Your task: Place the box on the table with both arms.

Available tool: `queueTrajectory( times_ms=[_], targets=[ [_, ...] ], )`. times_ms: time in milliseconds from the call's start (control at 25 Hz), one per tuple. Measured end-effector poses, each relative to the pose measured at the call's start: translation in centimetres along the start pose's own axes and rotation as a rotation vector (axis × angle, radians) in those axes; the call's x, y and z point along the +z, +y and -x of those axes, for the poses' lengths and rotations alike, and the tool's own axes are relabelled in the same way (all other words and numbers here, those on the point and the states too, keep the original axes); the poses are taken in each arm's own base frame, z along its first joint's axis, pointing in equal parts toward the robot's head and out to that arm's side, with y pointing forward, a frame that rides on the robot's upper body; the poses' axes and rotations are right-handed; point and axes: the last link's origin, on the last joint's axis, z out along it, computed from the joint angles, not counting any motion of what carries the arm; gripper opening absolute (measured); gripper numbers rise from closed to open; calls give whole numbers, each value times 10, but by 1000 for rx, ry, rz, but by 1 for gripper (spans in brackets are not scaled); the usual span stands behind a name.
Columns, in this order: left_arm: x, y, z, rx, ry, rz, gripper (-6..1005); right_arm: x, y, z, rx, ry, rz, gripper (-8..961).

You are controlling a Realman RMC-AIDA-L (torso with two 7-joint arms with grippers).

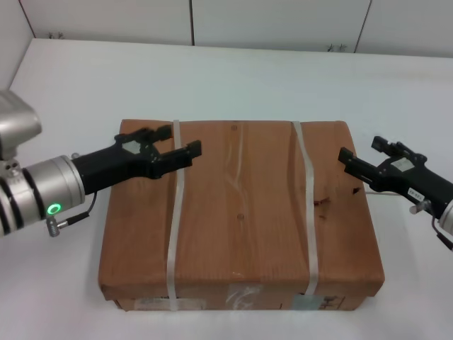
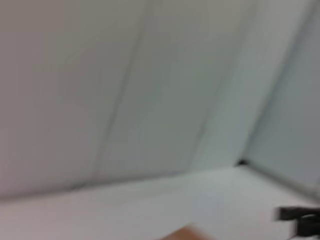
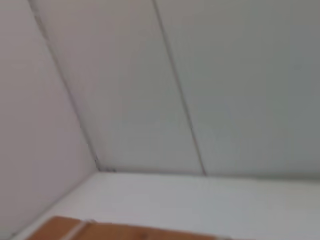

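Observation:
The brown paper-wrapped box (image 1: 241, 212) lies flat on the white table (image 1: 233, 78), with two whitish straps (image 1: 175, 212) across its top and labels on its near side. My left gripper (image 1: 180, 142) is open and reaches over the box's far left top corner. My right gripper (image 1: 362, 150) is open at the box's far right edge, one finger over the top. Neither holds anything. A sliver of the box shows in the left wrist view (image 2: 186, 233) and in the right wrist view (image 3: 125, 232).
White wall panels (image 1: 276, 21) rise behind the table's far edge. The table surface extends beyond the box at the back and on both sides. A dark shape (image 2: 300, 220) in the left wrist view is probably my right gripper.

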Motion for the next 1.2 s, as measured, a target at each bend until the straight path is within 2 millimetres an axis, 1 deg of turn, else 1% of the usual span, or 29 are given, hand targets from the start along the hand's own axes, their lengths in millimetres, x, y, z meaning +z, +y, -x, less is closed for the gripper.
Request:
queueTrajectory(
  times_ms=[120,280,400,480,680,1200],
  targets=[
    [-9,14,-8,70,52,122,833,-6,7,7,-97,-28,99,877],
    [-19,30,-13,157,31,298,828,-15,23,20,-244,3,344,878],
    [-19,36,-16,187,-5,384,828,-25,34,33,-320,3,515,879],
    [-18,38,-17,194,-19,407,828,-29,38,37,-338,-11,567,878],
    [-15,41,-15,206,-30,422,828,-32,41,42,-346,-27,604,876],
    [-12,38,-9,223,-60,390,828,-29,45,42,-347,-40,610,873]
  ],
)
